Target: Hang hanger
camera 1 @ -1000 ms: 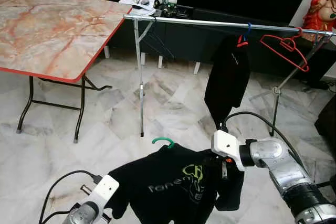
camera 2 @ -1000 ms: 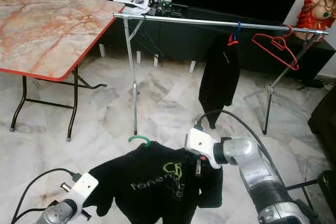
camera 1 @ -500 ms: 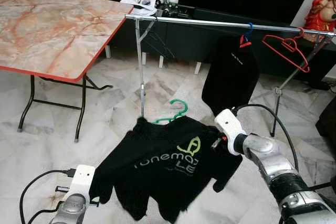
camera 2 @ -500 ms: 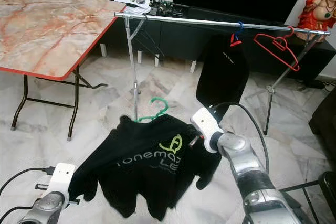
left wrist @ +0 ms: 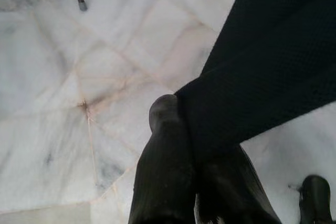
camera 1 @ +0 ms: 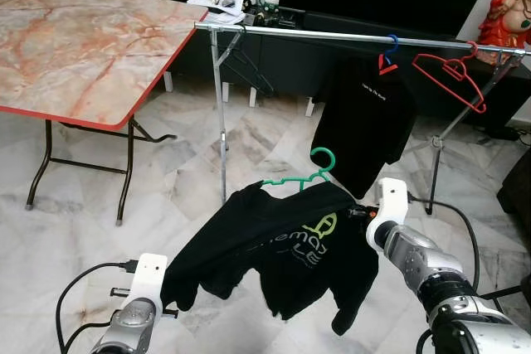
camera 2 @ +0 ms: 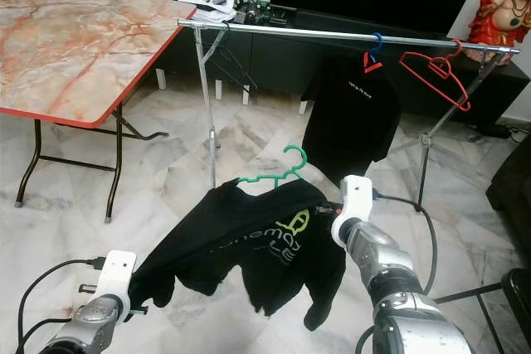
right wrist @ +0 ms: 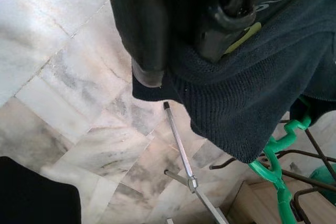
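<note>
Near the rail (camera 1: 332, 36), your right gripper (right wrist: 184, 51) pinches the black shirt (camera 1: 282, 238) on its green hanger (camera 1: 303, 176); your left gripper (left wrist: 191, 145) pinches its left sleeve.

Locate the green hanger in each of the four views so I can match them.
Left eye view: green hanger at centre, above the black shirt.
Right eye view: centre, hook up.
Left wrist view: not in it.
Right wrist view: lower corner, under the shirt's edge.
Shared landmark: the black shirt.
</note>
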Robot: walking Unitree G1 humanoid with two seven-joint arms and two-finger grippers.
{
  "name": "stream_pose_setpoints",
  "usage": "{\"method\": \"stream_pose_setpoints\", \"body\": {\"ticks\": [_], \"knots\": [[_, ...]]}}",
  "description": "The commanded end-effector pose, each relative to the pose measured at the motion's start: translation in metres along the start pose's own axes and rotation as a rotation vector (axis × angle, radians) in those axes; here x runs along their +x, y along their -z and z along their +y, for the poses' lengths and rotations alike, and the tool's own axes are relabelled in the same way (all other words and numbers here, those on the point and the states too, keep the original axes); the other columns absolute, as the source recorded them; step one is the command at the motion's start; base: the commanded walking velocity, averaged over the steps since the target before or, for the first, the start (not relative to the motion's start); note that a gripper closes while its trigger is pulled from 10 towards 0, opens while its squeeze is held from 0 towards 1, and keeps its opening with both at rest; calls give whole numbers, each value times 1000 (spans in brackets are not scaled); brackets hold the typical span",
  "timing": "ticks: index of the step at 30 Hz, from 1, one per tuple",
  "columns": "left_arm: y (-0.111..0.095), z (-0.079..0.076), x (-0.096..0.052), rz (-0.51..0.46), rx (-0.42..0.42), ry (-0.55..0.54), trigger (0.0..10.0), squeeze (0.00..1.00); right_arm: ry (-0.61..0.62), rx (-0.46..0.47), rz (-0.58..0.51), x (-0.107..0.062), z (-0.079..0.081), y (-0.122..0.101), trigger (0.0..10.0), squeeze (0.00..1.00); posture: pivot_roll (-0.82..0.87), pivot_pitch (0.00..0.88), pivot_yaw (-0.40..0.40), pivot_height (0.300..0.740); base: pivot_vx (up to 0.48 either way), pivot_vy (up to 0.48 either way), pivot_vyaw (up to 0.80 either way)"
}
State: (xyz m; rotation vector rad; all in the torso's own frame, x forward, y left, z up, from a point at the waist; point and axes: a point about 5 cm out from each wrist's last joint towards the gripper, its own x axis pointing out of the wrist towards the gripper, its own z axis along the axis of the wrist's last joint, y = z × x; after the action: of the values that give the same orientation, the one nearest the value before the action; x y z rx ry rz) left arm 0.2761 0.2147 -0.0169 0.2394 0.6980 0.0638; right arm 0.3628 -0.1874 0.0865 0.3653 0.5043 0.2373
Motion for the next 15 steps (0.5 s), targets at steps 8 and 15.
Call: {"method": "stream_pose_setpoints", "body": {"ticks": [8,15], "knots": [[23,11,-5,36,249,68,0,0,-308,-487,61,-9,17,-21,10000,0,49,95,-133,740,0,0,0],[28,3,-9,13,443,233,10000,1000,-278,-902,245,-14,1,-4,10000,0,51,96,-136,740,0,0,0]]}}
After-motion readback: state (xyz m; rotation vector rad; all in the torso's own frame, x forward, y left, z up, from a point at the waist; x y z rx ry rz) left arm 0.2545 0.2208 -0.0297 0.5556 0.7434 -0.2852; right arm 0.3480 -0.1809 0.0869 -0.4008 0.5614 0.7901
